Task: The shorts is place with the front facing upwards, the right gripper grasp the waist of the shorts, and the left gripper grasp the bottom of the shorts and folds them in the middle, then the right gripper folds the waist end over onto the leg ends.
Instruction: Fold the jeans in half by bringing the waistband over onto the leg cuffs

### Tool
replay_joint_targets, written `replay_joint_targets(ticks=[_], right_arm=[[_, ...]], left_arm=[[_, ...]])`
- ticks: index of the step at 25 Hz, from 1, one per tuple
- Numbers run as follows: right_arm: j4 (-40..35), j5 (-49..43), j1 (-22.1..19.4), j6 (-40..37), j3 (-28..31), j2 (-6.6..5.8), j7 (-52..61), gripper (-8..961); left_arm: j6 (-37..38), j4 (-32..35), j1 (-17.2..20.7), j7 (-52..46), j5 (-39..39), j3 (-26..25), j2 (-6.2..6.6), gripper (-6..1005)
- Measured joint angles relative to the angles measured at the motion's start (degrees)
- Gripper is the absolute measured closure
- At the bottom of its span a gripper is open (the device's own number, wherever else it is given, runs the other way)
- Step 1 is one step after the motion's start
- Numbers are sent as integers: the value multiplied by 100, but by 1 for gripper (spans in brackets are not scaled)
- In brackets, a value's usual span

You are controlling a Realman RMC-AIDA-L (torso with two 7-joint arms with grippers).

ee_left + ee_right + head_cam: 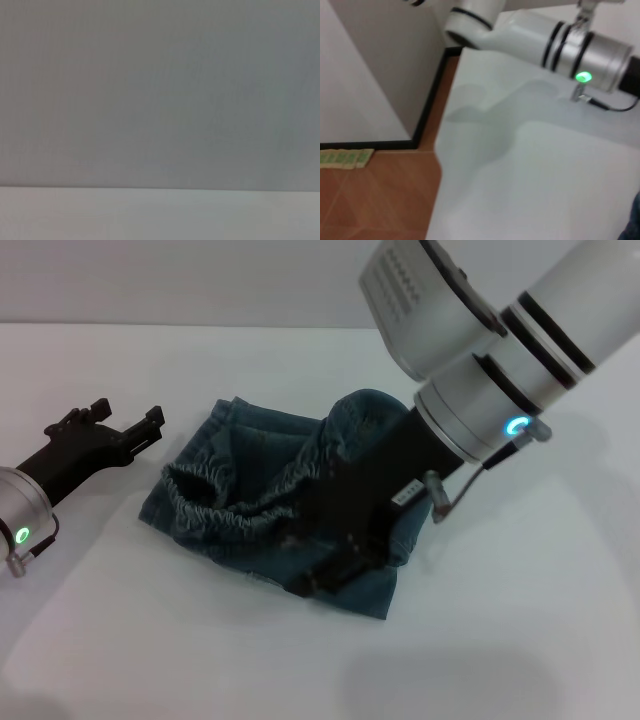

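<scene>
The shorts [250,495], blue denim with a gathered waistband, lie bunched in the middle of the white surface [520,640], folded over themselves with the waistband ruffled up toward the robot's left.

The right arm [500,350] reaches in from the far right and slopes steeply down toward the near left. Its black wrist is above the shorts, and the right gripper [335,575] hovers above the cloth near the near edge of the pile. Its fingers are above the folds, part open and not closed on the denim.

The left gripper [125,425] is low over the surface just beside the left edge of the shorts, not touching them. Its arm comes in from the near left and points toward the far right. Its two black fingers stand spread apart with nothing between them.

The right wrist view shows the left arm [580,50] stretched over the surface, and a brown floor [375,200] beyond the edge.
</scene>
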Motion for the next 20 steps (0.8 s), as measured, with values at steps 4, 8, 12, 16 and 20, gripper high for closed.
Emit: replay_joint_targets(ticks=[4, 8, 12, 16, 20], right_arm=[[115, -220, -108, -11, -99, -20, 17, 475], [327, -492, -156, 141, -132, -21, 33, 475], [428, -586, -160, 346, -133, -21, 38, 475], [446, -678, -161, 624, -142, -26, 122, 475], [448, -906, -86, 972, -142, -20, 419, 475]], left_arm=[[10, 16, -15, 0, -15, 0, 0, 167], [1, 10, -38, 0, -28, 0, -6, 167], [-2, -13, -50, 0, -31, 0, -10, 167], [-6, -36, -53, 0, -35, 0, -23, 167], [-7, -79, -34, 0, -35, 0, -26, 167]])
